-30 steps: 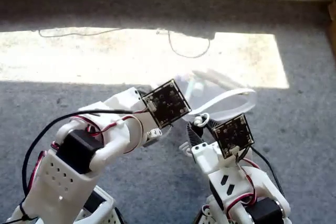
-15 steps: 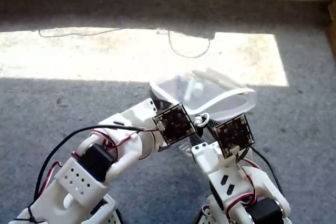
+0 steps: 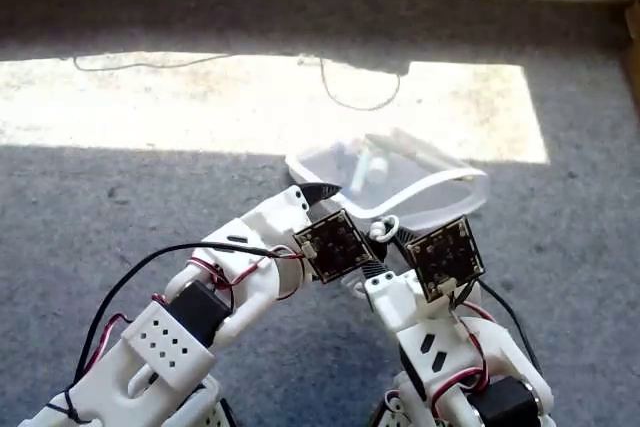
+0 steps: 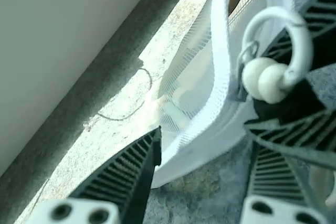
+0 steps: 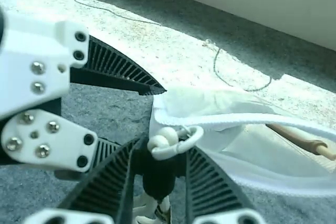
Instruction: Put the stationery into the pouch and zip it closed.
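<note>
Item: pouch [image 3: 430,192], white mesh, lying on grey carpet [image 3: 120,207] at the near edge of a sunlit patch [image 3: 200,107], mouth open and zip not yet run. Change recorded over the last second: the left arm [image 3: 230,287] drew back from above the pouch toward the near side and sank lower, uncovering the pouch's near-left corner, and its camera board [image 3: 335,245] ended up close beside the right arm's. The right arm and the pouch kept their places. Left gripper [image 4: 205,145]: fingers spread wide, one on either side of the pouch's corner and holding nothing. Right gripper [image 5: 160,156]: fingers drawn close on the zip pull [image 5: 170,139], a white ring with a bead, at that same corner. Contents: a pencil [image 5: 299,136] lay inside along the lower wall, with pale items beside it. Judgement: loading appeared done. The retreat put the left gripper where it could clamp the corner as an anchor while the right drew the pull along the mouth. Hard to make out: the dark piece between the right fingers, so the exact grip on the pull was uncertain. The number and kind of items behind the mesh could not be made out either. From above, the left fingers were mostly covered by the camera board. Also present: a thin cable [image 3: 350,97] across the sunlit patch, well apart from the pouch.
</note>
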{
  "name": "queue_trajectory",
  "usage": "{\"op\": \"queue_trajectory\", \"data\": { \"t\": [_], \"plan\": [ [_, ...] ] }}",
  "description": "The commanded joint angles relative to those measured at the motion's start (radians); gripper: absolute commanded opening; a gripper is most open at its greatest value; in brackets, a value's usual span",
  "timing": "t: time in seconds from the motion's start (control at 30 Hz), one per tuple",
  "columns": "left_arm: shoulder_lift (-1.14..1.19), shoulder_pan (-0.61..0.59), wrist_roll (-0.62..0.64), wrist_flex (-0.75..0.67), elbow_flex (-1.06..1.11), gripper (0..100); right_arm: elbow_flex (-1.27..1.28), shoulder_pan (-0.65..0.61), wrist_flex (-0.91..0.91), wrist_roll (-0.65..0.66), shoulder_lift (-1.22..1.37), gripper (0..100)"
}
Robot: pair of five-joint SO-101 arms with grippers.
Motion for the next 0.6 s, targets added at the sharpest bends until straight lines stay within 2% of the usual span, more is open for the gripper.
{"op": "queue_trajectory", "data": {
  "t": [0.0,0.13,0.4,0.57],
  "plan": [
    [-0.019,0.045,0.026,-0.074,0.024,26,-0.007,0.012,-0.036,-0.009,-0.002,0.5],
    [-0.021,0.045,0.107,-0.149,0.059,26,-0.007,0.012,-0.036,-0.009,-0.002,0.5],
    [-0.021,0.047,0.114,-0.167,0.082,26,-0.007,0.012,-0.035,-0.009,-0.002,0.5],
    [-0.021,0.048,0.112,-0.167,0.082,16,-0.007,0.012,-0.035,-0.009,-0.002,0.5]
  ]
}}
